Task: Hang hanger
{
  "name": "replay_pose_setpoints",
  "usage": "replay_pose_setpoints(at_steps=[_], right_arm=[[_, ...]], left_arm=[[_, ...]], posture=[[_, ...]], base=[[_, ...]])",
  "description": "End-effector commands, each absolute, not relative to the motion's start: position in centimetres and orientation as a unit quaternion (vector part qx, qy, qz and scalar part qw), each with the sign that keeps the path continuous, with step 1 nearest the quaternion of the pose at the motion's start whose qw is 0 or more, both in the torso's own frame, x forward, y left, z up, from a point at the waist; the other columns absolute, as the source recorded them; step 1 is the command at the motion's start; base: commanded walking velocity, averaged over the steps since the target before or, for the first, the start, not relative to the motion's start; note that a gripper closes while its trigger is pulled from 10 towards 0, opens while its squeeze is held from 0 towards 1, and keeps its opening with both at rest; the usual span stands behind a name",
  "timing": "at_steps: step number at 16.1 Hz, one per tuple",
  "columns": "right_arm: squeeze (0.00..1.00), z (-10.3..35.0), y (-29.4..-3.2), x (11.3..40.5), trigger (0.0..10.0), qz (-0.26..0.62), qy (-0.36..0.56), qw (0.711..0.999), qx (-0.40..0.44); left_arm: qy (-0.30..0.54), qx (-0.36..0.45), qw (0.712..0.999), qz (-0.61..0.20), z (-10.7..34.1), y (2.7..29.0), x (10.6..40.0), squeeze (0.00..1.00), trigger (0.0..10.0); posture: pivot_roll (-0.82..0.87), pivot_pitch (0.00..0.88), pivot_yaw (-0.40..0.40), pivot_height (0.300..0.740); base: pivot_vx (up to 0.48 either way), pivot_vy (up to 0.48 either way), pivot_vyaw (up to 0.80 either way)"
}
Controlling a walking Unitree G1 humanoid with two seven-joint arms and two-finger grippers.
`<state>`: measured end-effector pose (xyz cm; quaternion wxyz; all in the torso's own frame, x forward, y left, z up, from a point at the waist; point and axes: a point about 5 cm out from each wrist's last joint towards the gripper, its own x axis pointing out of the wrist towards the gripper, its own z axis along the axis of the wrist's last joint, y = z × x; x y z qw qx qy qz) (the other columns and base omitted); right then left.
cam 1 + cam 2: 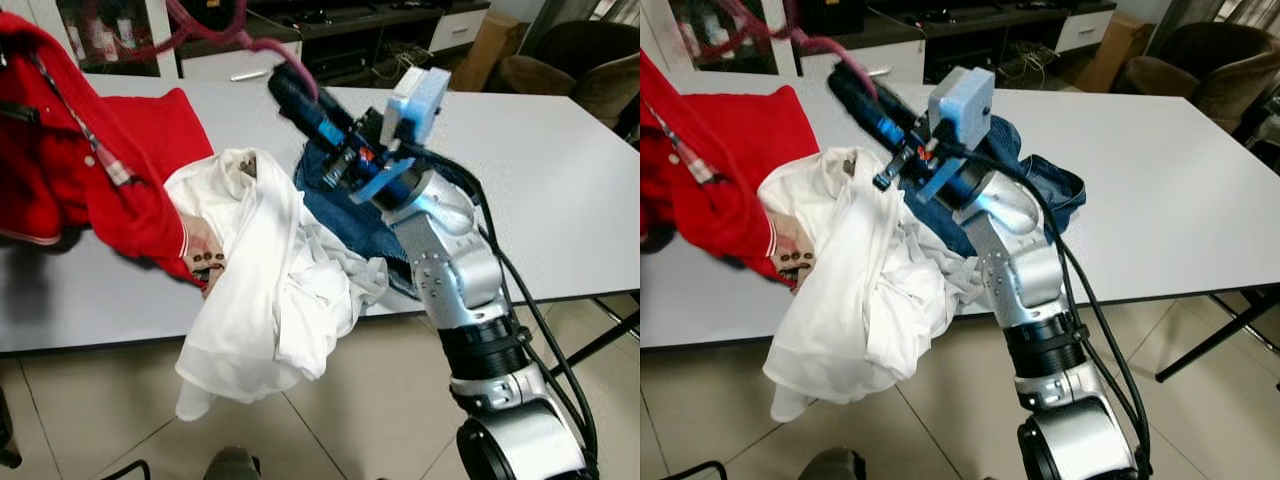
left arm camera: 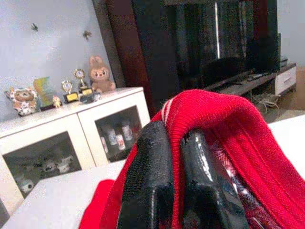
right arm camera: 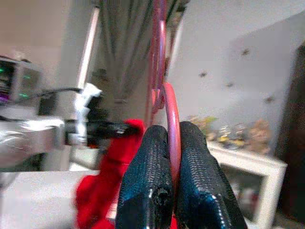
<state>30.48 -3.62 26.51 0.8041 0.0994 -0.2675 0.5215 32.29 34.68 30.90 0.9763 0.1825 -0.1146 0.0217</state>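
A thin pink hanger (image 1: 262,44) is held up over the far side of the white table (image 1: 560,190), and my right gripper (image 1: 283,80) is shut on its wire. The right wrist view shows the pink wire (image 3: 159,57) pinched between the two black fingers (image 3: 147,162). A red garment (image 1: 90,160) hangs at the left, level with the hanger. My left gripper (image 2: 176,138) is shut on its ribbed red edge (image 2: 224,124). The right wrist view also catches the left gripper (image 3: 102,129) holding the red cloth.
A white cloth (image 1: 265,290) spills over the table's near edge, on top of blue jeans (image 1: 345,205). What looks like a piece of beige cloth with dark buttons (image 1: 205,260) shows under the red garment. Brown chairs (image 1: 590,70) stand at the far right, cabinets behind the table.
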Motion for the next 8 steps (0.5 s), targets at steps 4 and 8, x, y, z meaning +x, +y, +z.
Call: replay_pose_setpoints(at_steps=[4, 8], right_arm=[[0.0, 24.6, -3.0, 29.3, 10.0, 0.578, -0.211, 0.784, 0.08], [0.0, 24.6, -2.4, 29.5, 10.0, 0.567, -0.196, 0.795, 0.089]], left_arm=[[-0.123, 0.187, 0.975, 0.007, 31.1, 33.6, 33.1, 0.0, 0.0], [-0.147, 0.19, 0.971, -0.009, 32.4, 32.6, 33.2, 0.0, 0.0]], posture=[[0.17, 0.0, -0.089, 0.74], [0.17, 0.0, -0.087, 0.74]], base=[[0.0, 0.0, 0.0], [0.0, 0.0, 0.0]])
